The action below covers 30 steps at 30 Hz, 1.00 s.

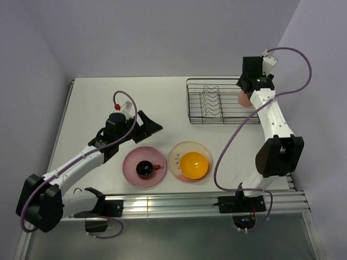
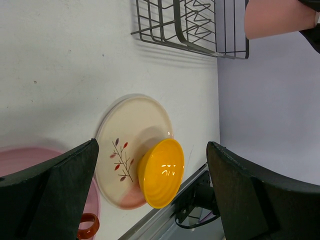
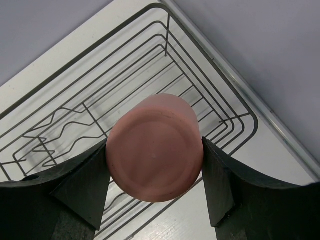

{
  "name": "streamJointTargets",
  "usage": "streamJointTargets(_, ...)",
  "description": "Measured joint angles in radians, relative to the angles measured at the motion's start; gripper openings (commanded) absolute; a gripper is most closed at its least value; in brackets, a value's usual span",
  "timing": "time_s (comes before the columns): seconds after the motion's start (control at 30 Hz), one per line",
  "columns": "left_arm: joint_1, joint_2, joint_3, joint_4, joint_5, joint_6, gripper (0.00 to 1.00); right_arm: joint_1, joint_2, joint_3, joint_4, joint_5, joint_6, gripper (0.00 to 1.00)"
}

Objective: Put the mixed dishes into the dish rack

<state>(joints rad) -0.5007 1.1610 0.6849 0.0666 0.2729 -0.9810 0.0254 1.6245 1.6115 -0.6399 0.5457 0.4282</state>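
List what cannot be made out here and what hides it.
- Top view: the pink cylindrical tumbler is mostly hidden under the right arm's wrist.
- Right wrist view: the tumbler's base hides whether it touches the black wire dish rack.
- Left wrist view: the round pink plate is cut by the left edge and a finger of the left gripper; only the red-orange handle of the small black cup shows.
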Motion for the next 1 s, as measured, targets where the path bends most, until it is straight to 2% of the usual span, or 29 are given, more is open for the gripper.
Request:
streamJointTargets(0.33, 0.0, 0.002, 0.0, 0.004, 0.0, 0.001, 0.96, 0.0, 0.092, 0.08, -0.013, 0.014, -0.012, 0.0)
streamJointTargets(0.6, 0.0, 0.008, 0.0, 0.001, 0.003, 0.023, 0.96, -0.01, 0.238, 0.181, -0.015, 0.001, -0.002, 0.0)
streamJointTargets(1.0, 0.0, 0.008, 0.034, -0.025, 0.015, 0.069, 0.96, -0.104, 0.292, 0.109, 0.048, -0.036, 0.021, 0.0)
